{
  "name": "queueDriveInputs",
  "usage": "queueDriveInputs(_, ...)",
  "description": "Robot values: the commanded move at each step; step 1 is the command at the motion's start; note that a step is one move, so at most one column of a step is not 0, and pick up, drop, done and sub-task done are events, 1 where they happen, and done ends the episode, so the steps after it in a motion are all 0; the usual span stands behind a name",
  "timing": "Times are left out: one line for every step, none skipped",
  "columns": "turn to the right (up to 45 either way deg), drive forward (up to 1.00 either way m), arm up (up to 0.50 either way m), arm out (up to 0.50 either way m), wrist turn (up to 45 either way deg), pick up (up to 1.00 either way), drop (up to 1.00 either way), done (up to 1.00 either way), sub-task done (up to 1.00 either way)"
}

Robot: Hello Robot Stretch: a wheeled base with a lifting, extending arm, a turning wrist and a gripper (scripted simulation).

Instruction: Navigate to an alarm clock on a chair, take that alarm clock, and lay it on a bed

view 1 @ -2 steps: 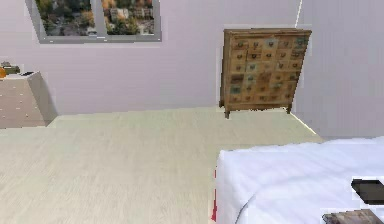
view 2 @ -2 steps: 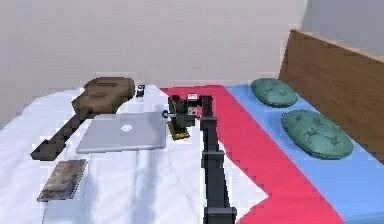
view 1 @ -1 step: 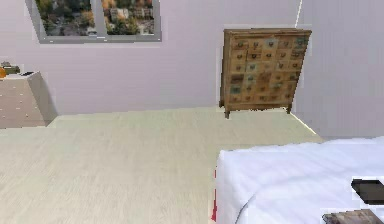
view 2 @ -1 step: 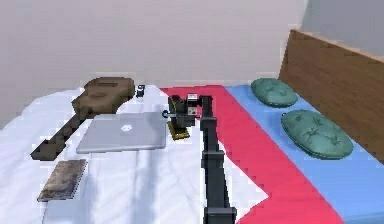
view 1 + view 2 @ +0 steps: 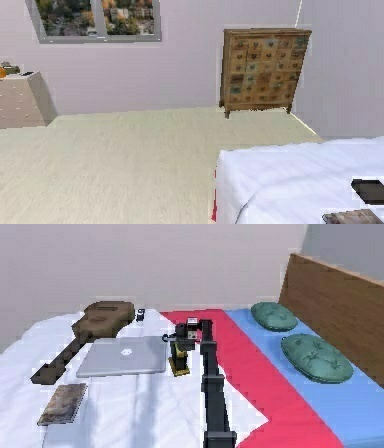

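Claw: the claw [image 5: 180, 351] is at mid-frame in the arm side view, a dark body just below and left of two small white squares [image 5: 190, 326]. I cannot tell whether it grasps anything, because bedding lies right behind its tip.
Arm: the arm [image 5: 213, 389] is a dark square bar that climbs from the bottom edge just right of the middle. It leans a little leftward as it rises and reaches out over the bed.
Task's thing: a small dark and yellowish blob [image 5: 180, 365] is right at the claw's far end, beside the laptop's right edge. It is too small to name with certainty.
Bed: the bed [image 5: 130, 419] has a white cover at lower left, a red stripe [image 5: 255, 374] through the middle and blue sheet at right. Its white corner [image 5: 290, 175] fills the forward view's lower right.
On the bed: a silver laptop [image 5: 122, 357] lies left of centre, a brown guitar [image 5: 100, 319] at upper left and a book [image 5: 63, 404] at lower left. Two teal pillows [image 5: 274, 316] lie at upper right.
Headboard: the wooden headboard [image 5: 340, 299] runs along the right edge.
Room ahead: a wooden chest of drawers [image 5: 263, 68] stands at upper right, with a window [image 5: 97, 18] at upper left.
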Motion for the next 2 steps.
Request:
queueDriveInputs(0.0,0.0,0.1,0.0,0.0,0.0,0.0,0.0,0.0)
queueDriveInputs(0.0,0.0,0.0,-0.08,0.0,0.0,0.0,0.0,0.0)
